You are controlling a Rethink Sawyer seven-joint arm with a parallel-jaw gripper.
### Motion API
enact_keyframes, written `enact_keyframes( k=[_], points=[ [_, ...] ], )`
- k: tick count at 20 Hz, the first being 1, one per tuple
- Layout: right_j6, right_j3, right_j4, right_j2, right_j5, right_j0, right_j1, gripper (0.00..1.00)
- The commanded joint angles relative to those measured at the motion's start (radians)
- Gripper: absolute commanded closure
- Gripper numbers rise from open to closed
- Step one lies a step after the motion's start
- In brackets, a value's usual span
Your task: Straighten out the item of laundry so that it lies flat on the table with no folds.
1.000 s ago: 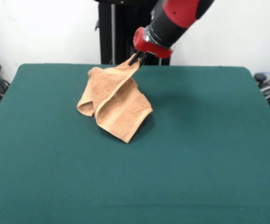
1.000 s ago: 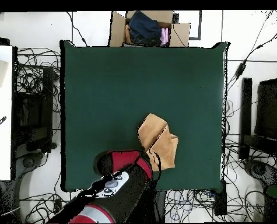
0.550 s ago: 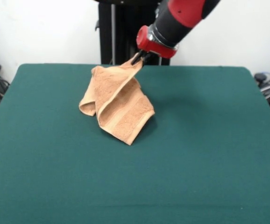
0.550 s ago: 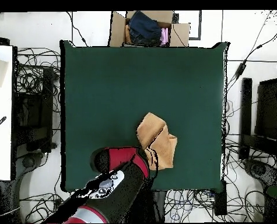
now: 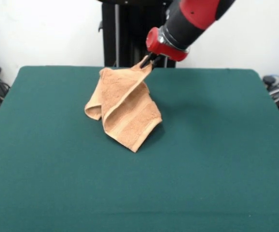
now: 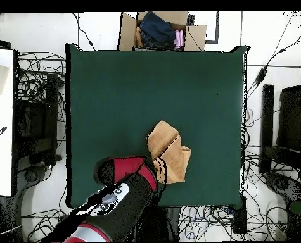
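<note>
While the gripper (image 5: 148,61) is pinching one corner of the towel (image 5: 125,108) between narrow black fingers (image 5: 144,61), the cloth is hanging from that corner and draping down onto the table (image 5: 216,159). Fingers are closing tight on the fabric, with the raised corner bunching to a point just under the red wrist collar. Below the grip, the towel is spreading into a crumpled, folded heap: one flap is curling over on the side away from the arm, and a broader panel with a woven band is running down to a pointed lower corner that is resting on the green top. Most of the towel's lower part is touching the table; only the upper corner is lifting clear. Seen from the front, the towel is sitting in the far half of the table, a little to one side of its middle, with the arm (image 5: 192,19) reaching down over the table's far edge. Seen from overhead, the towel (image 6: 167,152) is lying near the table (image 6: 115,95) edge closest to the robot's base, just beside the red and black arm (image 6: 118,196), whose wrist is covering the grip point. No white label is showing in either view.
</note>
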Motion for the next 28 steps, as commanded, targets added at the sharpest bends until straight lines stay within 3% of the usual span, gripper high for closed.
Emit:
enact_keyframes(
  k=[1,22,28],
  points=[
    [0.262,-0.112,0.073,0.019,0.129,0.020,0.037,1.00],
    [0.254,-0.246,0.065,0.025,0.344,0.010,0.029,1.00],
    [0.140,-0.177,0.091,0.091,0.340,-0.095,-0.081,1.00]
  ],
)
